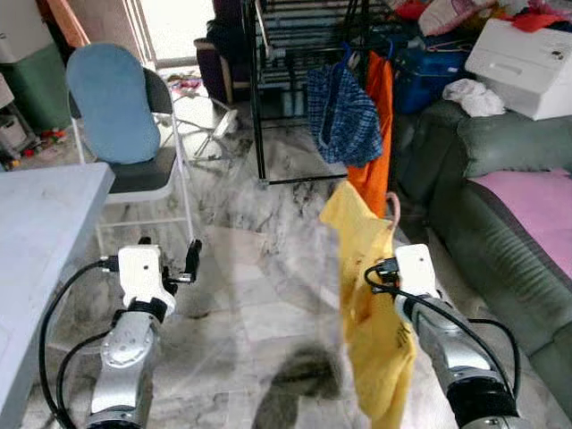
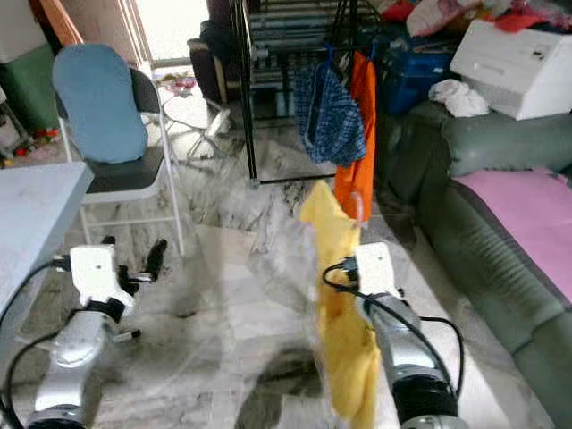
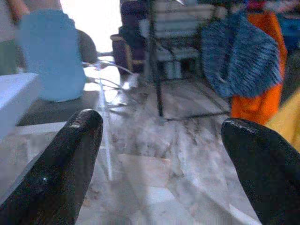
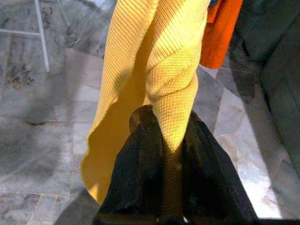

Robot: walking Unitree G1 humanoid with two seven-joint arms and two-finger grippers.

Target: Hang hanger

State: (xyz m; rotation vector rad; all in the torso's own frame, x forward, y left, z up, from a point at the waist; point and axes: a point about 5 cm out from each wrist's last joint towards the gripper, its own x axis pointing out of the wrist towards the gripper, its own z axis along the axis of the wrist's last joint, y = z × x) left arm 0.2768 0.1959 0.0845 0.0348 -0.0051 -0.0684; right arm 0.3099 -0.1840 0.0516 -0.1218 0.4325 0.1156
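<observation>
Yellow knitted garment (image 1: 371,295) on a pink hanger hook (image 1: 393,210), held up short of the black metal drying rack (image 1: 261,89); right gripper (image 4: 171,154) clamped on its fabric. Left gripper (image 3: 159,154) beside it, jaws wide apart, empty. On the rack: blue checked cloth (image 1: 344,112), orange garment (image 1: 377,134). Open marble floor (image 1: 259,259) before the rack; grey folding chair (image 1: 125,134) and green sofa (image 1: 483,206) flank it.

hanger: pink hook (image 1: 393,208) showing just above the yellow garment's top edge; the rest is hidden under the cloth
garment: yellow knit (image 1: 371,313), draped long and limp, pinched between the right tool's (image 4: 169,140) fingers
place: above marble floor, short of the black rack (image 1: 268,54)
</observation>
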